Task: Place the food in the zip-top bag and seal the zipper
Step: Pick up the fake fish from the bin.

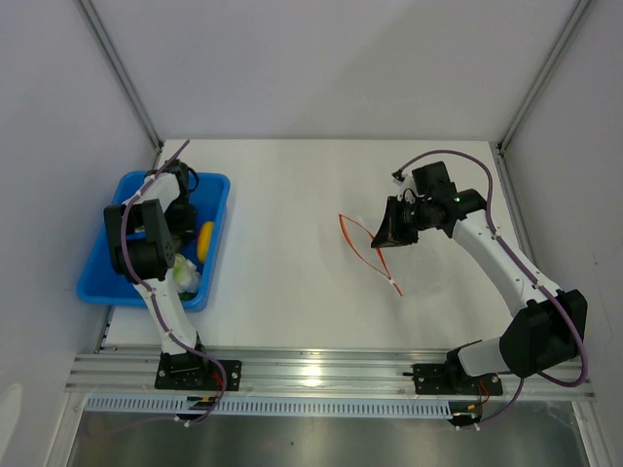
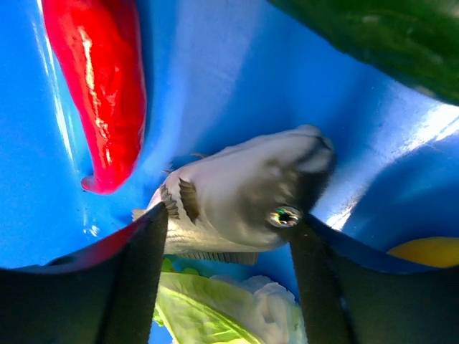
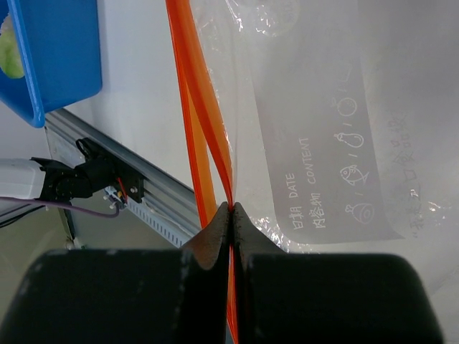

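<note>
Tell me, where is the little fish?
In the left wrist view, the toy fish lies in the blue tray, between the fingers of the left gripper, with the red chili nearby and the leafy vegetable right beside it.

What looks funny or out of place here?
A grey toy fish lies in the blue tray among the vegetables, beside the red chili. It is the only animal in view. Nothing looks spilled or broken.
</note>
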{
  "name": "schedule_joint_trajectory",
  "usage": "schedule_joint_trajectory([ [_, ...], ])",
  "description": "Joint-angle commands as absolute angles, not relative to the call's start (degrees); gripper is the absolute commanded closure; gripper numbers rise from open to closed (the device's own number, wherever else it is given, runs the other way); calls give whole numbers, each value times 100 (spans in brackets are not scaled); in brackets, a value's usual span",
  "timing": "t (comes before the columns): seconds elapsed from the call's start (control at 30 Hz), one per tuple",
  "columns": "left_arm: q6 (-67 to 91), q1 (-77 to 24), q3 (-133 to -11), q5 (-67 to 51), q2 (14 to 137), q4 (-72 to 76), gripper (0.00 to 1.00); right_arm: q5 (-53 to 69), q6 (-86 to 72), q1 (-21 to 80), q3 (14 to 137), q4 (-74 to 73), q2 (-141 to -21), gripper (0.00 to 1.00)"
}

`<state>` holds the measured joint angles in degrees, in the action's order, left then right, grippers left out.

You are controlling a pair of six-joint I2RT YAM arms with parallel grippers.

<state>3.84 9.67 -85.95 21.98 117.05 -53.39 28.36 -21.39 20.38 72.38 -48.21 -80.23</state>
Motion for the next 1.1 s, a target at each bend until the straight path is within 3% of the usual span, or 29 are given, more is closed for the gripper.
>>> schedule_joint_trajectory([
  [0.0, 369, 1011, -8534, 2224, 11865, -5300, 43, 2997, -2188, 2013, 7277, -4693, -7945, 100],
  [0.33, 448, 1063, -8499, 2119, 11699, -5309, 99, 2927, -2267, 2021, 7181, -4623, -7866, 100],
  [0.83, 852, 1046, -8218, 1899, 9986, -5423, 99, 2900, -2233, 2013, 7216, -4588, -7831, 100],
  [1.07, 1107, 827, -8779, 1653, 9204, -5721, 99, 2901, -2250, 2021, 7251, -4561, -7849, 100],
])
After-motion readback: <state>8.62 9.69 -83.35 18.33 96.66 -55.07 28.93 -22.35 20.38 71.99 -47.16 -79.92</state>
